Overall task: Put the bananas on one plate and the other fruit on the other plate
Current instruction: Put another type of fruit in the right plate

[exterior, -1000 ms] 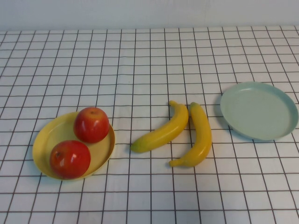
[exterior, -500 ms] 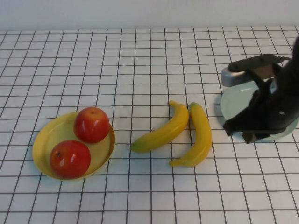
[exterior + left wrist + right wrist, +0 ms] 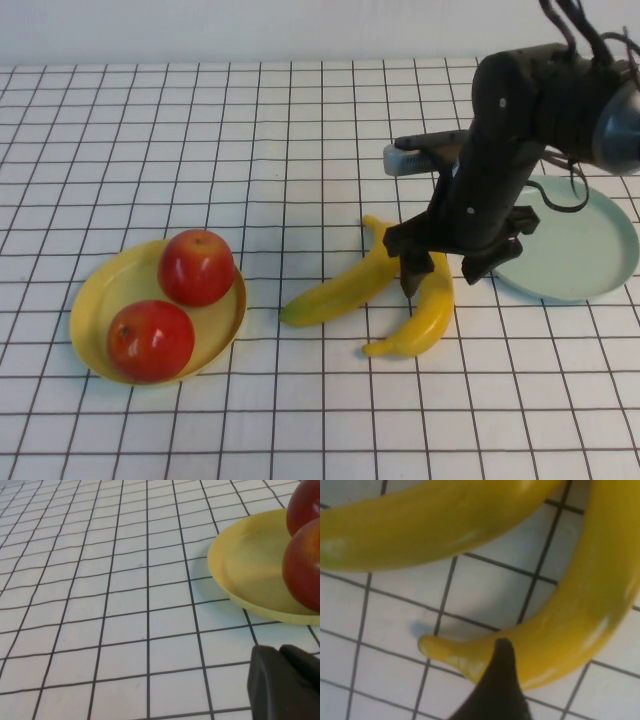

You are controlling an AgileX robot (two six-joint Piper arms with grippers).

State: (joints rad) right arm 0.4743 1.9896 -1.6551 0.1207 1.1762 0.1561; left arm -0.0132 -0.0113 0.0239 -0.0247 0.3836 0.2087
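Two yellow bananas lie side by side at mid-table: the left banana (image 3: 345,285) and the right banana (image 3: 430,310). My right gripper (image 3: 446,270) is open and hangs over the upper half of the right banana, one finger on each side. The right wrist view shows both bananas, the left (image 3: 435,525) and the right (image 3: 590,605), with one dark fingertip (image 3: 503,652) at the right one's tip. Two red apples (image 3: 196,266) (image 3: 150,340) sit on the yellow plate (image 3: 90,300). The pale blue-green plate (image 3: 570,250) is empty. My left gripper (image 3: 285,680) is shut beside the yellow plate (image 3: 250,565).
A white cloth with a black grid covers the table (image 3: 250,130). The right arm (image 3: 520,120) reaches in from the back right, partly over the blue-green plate. The left wrist view shows the apples' edges (image 3: 305,565).
The right arm has come in from the right, crossed over the blue-green plate and now stands over the right banana. Fruit and plates have not moved.
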